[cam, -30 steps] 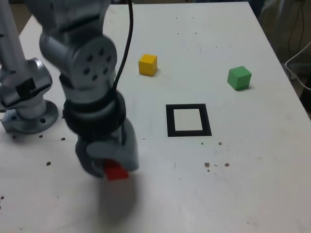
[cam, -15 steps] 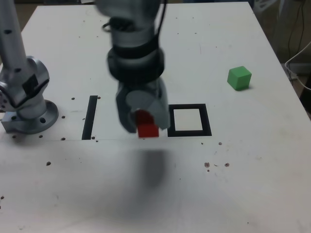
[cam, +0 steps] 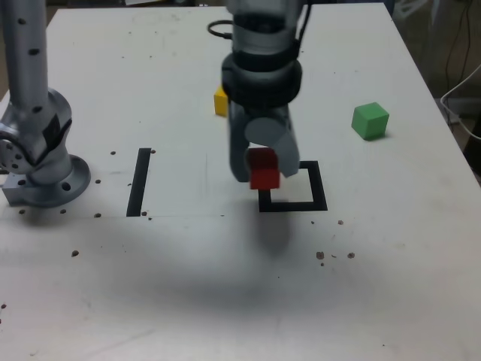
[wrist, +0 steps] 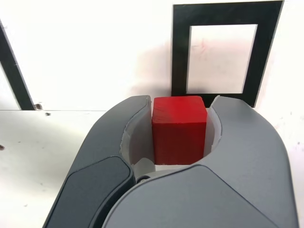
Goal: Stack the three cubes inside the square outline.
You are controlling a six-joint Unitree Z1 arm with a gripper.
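Exterior view: the red cube (cam: 264,168) is clamped between the gripper's (cam: 264,171) fingers, near the frame's centre.

— What does the red one look like?
— A solid red, matte, sharp-edged cube (wrist: 178,130), held between the jaws (cam: 263,162), raised above the table.
— And the yellow?
— A yellow matte cube (cam: 221,102), resting on the table, partly hidden in the exterior view.
— The green?
— A green matte cube (cam: 370,121), flat on the table, well apart, to the exterior view's right of the frame.
— Which frame?
— The square outline of thick black tape (cam: 319,186) with a pale centre, flat on the table, partly covered in the exterior view.
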